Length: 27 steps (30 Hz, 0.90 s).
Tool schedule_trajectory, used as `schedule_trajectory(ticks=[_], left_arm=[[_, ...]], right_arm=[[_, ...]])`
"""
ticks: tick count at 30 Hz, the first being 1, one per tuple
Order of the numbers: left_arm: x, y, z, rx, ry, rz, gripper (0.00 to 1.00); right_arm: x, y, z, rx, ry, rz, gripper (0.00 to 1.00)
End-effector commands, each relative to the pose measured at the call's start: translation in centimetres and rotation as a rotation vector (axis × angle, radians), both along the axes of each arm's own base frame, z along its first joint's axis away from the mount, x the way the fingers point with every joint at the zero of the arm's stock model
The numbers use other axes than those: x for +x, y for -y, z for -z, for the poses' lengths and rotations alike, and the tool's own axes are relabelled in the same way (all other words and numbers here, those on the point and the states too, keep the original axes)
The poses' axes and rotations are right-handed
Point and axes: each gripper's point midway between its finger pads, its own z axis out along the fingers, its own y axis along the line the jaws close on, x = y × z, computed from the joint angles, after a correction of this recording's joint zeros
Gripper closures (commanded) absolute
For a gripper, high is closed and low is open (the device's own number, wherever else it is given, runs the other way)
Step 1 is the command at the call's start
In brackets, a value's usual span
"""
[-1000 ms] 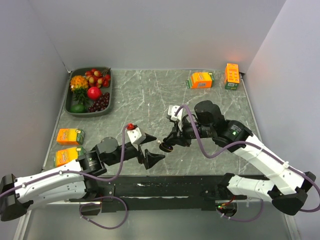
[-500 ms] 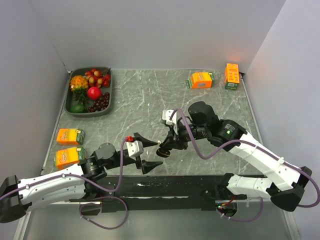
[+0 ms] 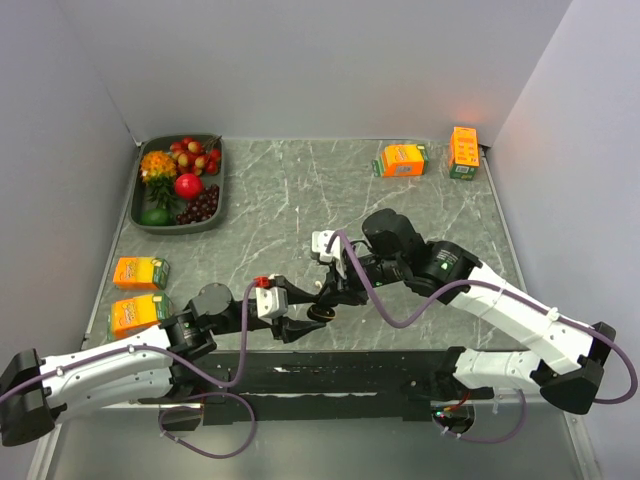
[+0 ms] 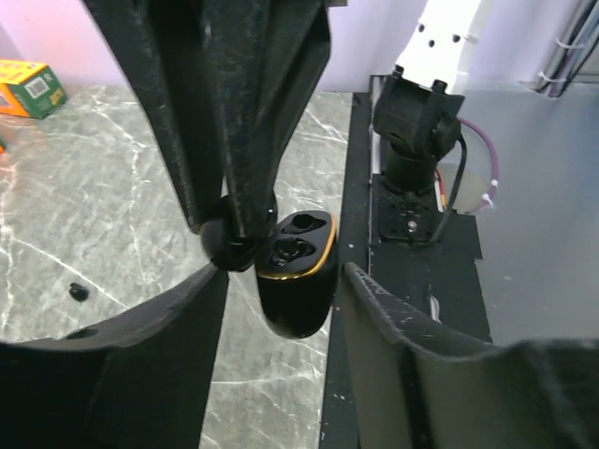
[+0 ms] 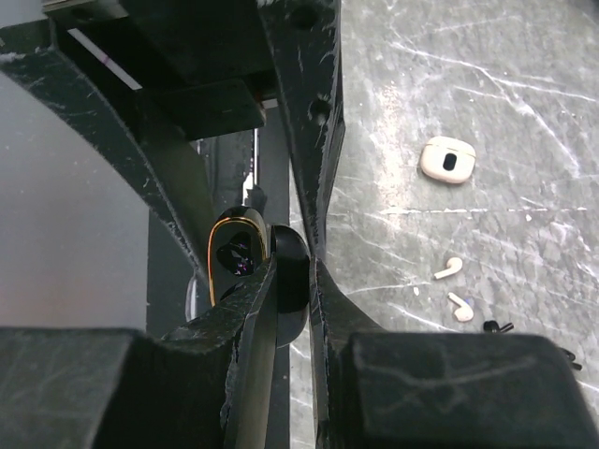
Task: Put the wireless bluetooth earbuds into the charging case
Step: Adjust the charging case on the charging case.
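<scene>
The black charging case (image 4: pixel 295 281) hangs open over the near edge of the table (image 3: pixel 300 190), about the middle, and its gold-rimmed sockets show in your left wrist view; you cannot tell whether a bud already sits in them. Judge it light, rigid and glossy, likely to slip or swing on its hinge if squeezed off-centre; take the body low by its flat sides and spare the lid. Your right gripper (image 5: pixel 288 281) is pinched tight on the round lid from above; your left gripper (image 4: pixel 285 276) has its fingers apart either side of the body, a sliver of gap showing, not clamped. The white earbuds (image 5: pixel 449 268) lie loose on the marble near a white case (image 5: pixel 447 159); a black bud (image 4: pixel 80 292) lies apart from them; all are tiny and probably easy to flick away. The black mounting rail (image 3: pixel 340 375) crowds the near side; the open room lies farther out.
</scene>
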Motion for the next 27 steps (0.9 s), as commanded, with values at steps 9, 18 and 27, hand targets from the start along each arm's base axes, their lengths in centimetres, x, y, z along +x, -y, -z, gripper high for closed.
schedule_trajectory(ticks=[9,18,27], left_arm=[[-1.1,0.3,-2.7,-0.063,-0.02,0.067,0.45],[-1.5,0.6,-3.1,-0.085,-0.057,0.097,0.44],[-1.1,1.1,-2.7,-0.084,-0.091,0.088,0.5]], right_arm=[[1.4,-0.9,-2.5,0.056,0.115,0.03,1.0],[1.7,-0.9,-2.8,0.062,0.134,0.045,1.0],[1.6,-0.9,-2.4,0.053,0.139,0.054,1.0]])
